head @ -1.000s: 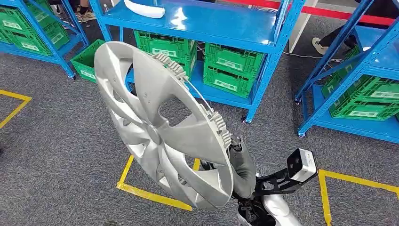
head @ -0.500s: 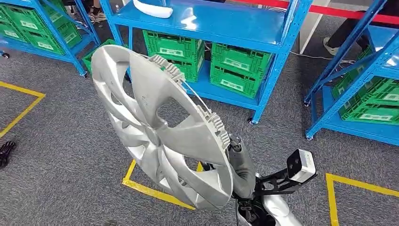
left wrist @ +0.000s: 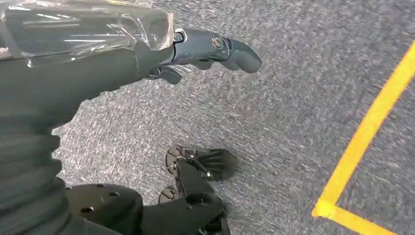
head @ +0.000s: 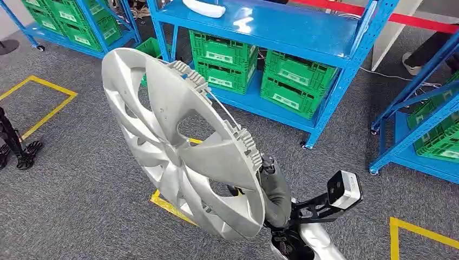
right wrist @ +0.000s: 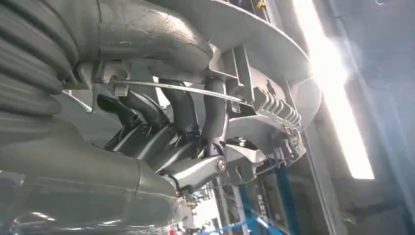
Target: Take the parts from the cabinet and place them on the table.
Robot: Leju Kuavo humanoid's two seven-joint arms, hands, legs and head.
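A large silver hubcap [head: 178, 146] stands tilted on edge in front of me in the head view, its spoked face turned to the left. My right hand [head: 273, 189] grips its lower right rim from behind. In the right wrist view the dark fingers [right wrist: 186, 122] curl around the rim and its wire ring, with the hubcap rim [right wrist: 264, 54] running above them. My left hand [left wrist: 195, 49] hangs over the grey carpet with its fingers stretched out and nothing in it.
A blue shelf rack [head: 281, 27] stands ahead with green crates [head: 292, 84] below and a white part [head: 204, 8] on top. More blue racks flank it. Yellow tape lines [head: 43, 108] mark the carpet. A black stand foot [head: 16, 146] is at the left.
The whole picture has shifted right, so the camera has turned left; a black stand has come into view at the left. The hubcap stays in my right hand.
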